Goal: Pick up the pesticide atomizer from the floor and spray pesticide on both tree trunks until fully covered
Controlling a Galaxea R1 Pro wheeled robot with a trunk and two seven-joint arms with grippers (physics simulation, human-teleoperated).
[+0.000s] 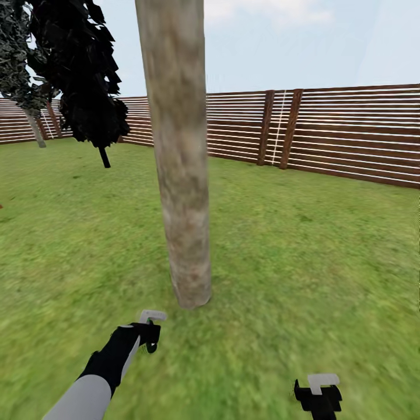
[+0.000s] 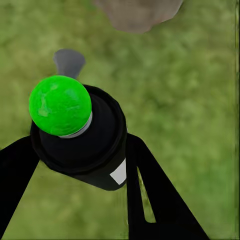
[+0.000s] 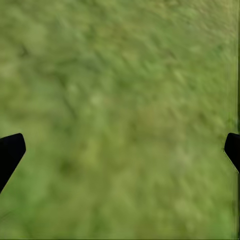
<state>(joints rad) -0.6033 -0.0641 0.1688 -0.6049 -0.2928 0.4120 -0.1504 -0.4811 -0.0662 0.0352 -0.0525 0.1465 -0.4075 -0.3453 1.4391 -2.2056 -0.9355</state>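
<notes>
Grass (image 3: 120, 100) lies under the right gripper (image 1: 318, 394) at the lower right of the head view. In the right wrist view its black fingertips (image 3: 10, 152) sit at opposite edges of the frame, jaws spread wide, nothing between them. Looks parked low and out of the way, since the job is one-handed.

Left gripper (image 1: 146, 332) sits lower centre-left in the head view, arm reaching forward from the bottom left corner. In the left wrist view its jaws pinch the pesticide atomizer (image 2: 82, 137), the dark cylinder clamped between the two black fingers (image 2: 150, 195), one each side. A bright green ball (image 2: 60, 105) sits on top of the cap, where a red dot would be expected; probably a spraying cue, but I cannot tell. A grey nozzle-like stub (image 2: 69, 62) pokes out past the can toward the tree trunk (image 2: 137, 12) at the top of that frame. The can is likely held this way so the spray hits the base of the bark.

In the head view the trunk stands just beyond the left gripper, close but not touching, rising through centre frame out of the top. No visible coating on the bark.

Further off, upper left, is a dark cypress-like tree (image 1: 87, 76). A slatted wooden fence (image 1: 350, 134) runs across the back of the lawn.
</notes>
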